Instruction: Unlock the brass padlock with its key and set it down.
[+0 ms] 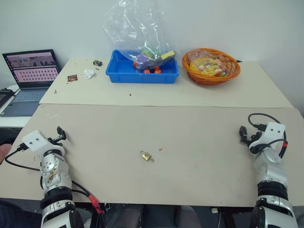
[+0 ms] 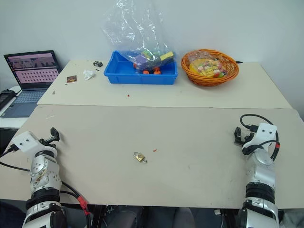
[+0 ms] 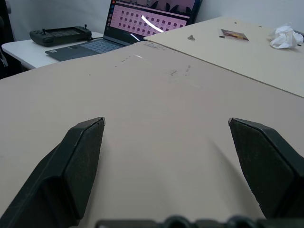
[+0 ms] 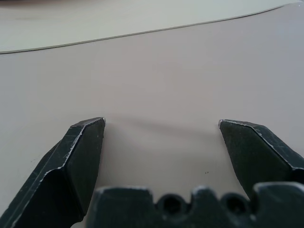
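Lying flat near the middle of the front beige tabletop (image 1: 190, 142): the tiny squarish gold-yellow brass padlock (image 1: 145, 155), with something thin and silvery at its lower right end that looks like the shackle or the small ring-headed metal key (image 1: 151, 159); too small to tell which, or whether the key sits in the lock. Long axis of the little cluster running diagonally, from upper left down to lower right, brass body toward the left arm's side and silvery bit toward the right arm's side. Well apart from both claws. Hovering by the left edge of the table, the left gripper (image 3: 166, 122), black fingers spread wide with nothing but bare board between them, aimed outward toward the open laptop (image 1: 31, 71) and not at the lock. Over by the right edge, the right gripper (image 4: 161, 122), fingers equally wide apart and empty, pointing across plain tabletop. Padlock placed inward from each claw, roughly between the two, perhaps a shade closer to the left one, though hardly enough to decide the matter. Judged from this: task not yet begun, neither lock nor key touched. Next move likely an inward swing of either arm toward the centre, followed by a descent lined up across that diagonal. Risk worth noting: tiny flat metal, easy to nudge away instead of pinching.
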### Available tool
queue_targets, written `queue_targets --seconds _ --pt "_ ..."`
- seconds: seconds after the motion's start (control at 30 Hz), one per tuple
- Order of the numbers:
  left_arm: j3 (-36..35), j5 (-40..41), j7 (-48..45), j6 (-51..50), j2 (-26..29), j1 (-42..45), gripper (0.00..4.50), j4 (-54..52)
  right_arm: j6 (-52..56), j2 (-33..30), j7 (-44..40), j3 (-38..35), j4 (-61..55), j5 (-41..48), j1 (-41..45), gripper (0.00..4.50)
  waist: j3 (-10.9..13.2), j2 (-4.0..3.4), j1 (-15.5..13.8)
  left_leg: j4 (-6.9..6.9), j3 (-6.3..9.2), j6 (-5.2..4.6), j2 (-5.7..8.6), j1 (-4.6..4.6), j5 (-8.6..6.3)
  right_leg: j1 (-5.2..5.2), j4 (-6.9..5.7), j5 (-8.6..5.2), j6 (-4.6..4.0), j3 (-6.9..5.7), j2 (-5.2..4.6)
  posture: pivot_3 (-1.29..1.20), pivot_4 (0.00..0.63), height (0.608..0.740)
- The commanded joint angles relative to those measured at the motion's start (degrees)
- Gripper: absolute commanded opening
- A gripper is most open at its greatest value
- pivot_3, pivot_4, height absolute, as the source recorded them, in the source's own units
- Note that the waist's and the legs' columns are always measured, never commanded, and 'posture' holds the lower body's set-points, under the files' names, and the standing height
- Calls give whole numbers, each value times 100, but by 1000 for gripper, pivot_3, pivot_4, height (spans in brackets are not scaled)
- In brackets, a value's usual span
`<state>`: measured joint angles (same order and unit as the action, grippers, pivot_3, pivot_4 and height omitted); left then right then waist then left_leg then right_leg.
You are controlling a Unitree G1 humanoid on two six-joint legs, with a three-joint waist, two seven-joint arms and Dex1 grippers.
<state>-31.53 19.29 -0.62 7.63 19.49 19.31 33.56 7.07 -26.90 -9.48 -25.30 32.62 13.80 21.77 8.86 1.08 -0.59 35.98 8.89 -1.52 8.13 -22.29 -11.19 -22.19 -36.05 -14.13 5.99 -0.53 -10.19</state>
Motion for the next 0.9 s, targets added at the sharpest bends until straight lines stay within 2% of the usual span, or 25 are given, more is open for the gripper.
queue_targets --seconds 0.03,0.23,0.3,0.43,0.53,0.6,0.67,0.7,0.83,0.9 --pt "110 89 -111 -125 -159 18 4441 54 94 137 -56 108 81 41 -22 4500 0 0 0 0 0 0 0 0 0 0 0 0 0 0 0 0 150 740" --pt "81 195 -213 -239 -247 141 4441 356 155 77 31 101 140 -19 -13 4500 -2 -3 -10 0 0 1 0 4 0 0 1 0 0 -2 -1 0 150 740" --pt "151 276 -443 -397 -280 199 4441 327 287 59 -353 228 -73 89 -52 4500 -2 -3 -12 0 0 1 0 6 -1 0 0 0 0 -3 -1 0 150 740" --pt "605 314 -1226 -818 -355 101 4441 -247 1210 -162 -1937 989 -1291 468 -517 4500 -1 -23 -62 0 2 2 0 -3 -1 -1 1 0 0 -10 -3 0 150 740" --pt "1348 517 -2174 -1685 -239 -217 4441 -1524 2390 -1410 -4273 1924 -4102 1707 -1707 4500 3 -46 -102 8 2 2 4 -50 0 -9 10 -1 0 -19 -6 0 150 740" --pt "1772 576 -2662 -2194 12 -360 4441 -2253 2780 -2202 -5420 1796 -5609 2823 -2273 4500 6 -49 -83 14 3 -1 7 -100 0 -52 27 -1 2 -20 -4 0 150 740" --pt "2069 797 -3175 -2740 344 -410 4441 -2938 3233 -2502 -5655 1408 -6167 3842 -2090 4500 30 -28 28 20 2 -11 6 -145 -5 -98 28 -1 2 -16 -1 0 150 740" --pt "2214 924 -3506 -2963 550 -414 4441 -3273 3356 -2566 -5626 1340 -6270 4071 -1888 4500 57 -13 97 34 -1 -31 2 -145 0 -102 21 0 -1 -12 5 0 150 740" --pt "2588 1328 -4479 -3645 1233 -263 4441 -4088 3524 -2773 -5579 1468 -6480 4160 -1549 4500 79 22 111 31 2 -9 -16 -144 -22 -104 30 1 -4 -12 21 0 150 740" --pt "2881 1502 -5283 -3845 1705 -15 4441 -4441 3555 -2732 -5474 1632 -6503 4093 -1395 4500 94 28 64 23 6 -11 -25 -146 -20 -110 32 -2 -9 -19 30 0 150 740"
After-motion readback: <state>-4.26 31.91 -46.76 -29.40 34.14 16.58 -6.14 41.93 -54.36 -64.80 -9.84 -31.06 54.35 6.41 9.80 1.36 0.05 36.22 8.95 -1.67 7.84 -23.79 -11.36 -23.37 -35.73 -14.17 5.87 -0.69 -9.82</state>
